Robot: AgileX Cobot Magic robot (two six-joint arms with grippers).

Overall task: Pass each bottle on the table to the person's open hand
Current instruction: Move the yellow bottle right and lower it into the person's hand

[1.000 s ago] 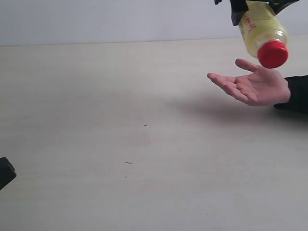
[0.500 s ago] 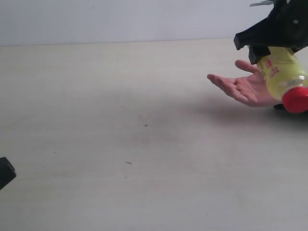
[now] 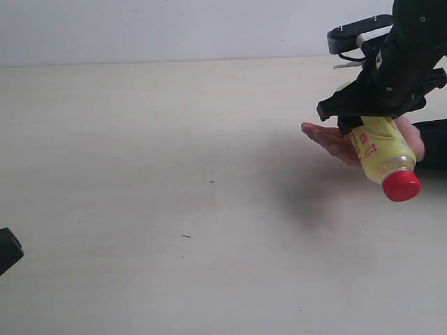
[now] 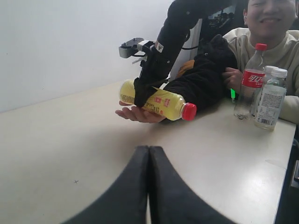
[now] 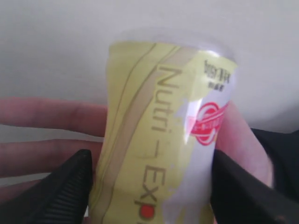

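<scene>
My right gripper (image 3: 363, 120) is shut on the yellow bottle (image 3: 379, 152), which tilts with its red cap (image 3: 401, 185) down toward the front. The bottle lies across the person's open hand (image 3: 327, 136), at or just above the palm. The right wrist view shows the yellow bottle (image 5: 159, 135) between my black pads (image 5: 67, 186), with the hand's fingers (image 5: 46, 116) behind it. In the left wrist view my left gripper (image 4: 149, 149) is shut and empty over the table (image 4: 70, 140), facing the yellow bottle (image 4: 161, 100) and the hand (image 4: 135, 114). Only a corner of the left gripper (image 3: 7, 250) shows in the exterior view.
A clear bottle with a red label (image 4: 251, 84) and two white-labelled bottles (image 4: 271, 100) stand at the table's far end, next to a seated person (image 4: 268, 28). The person's black sleeve (image 4: 201, 84) lies on the table behind the hand. The table edge (image 4: 285, 177) drops off there.
My right gripper has come down and leftward with the yellow bottle, from above the hand to onto the palm. The hand has shifted a little, and my left gripper has stayed put.
</scene>
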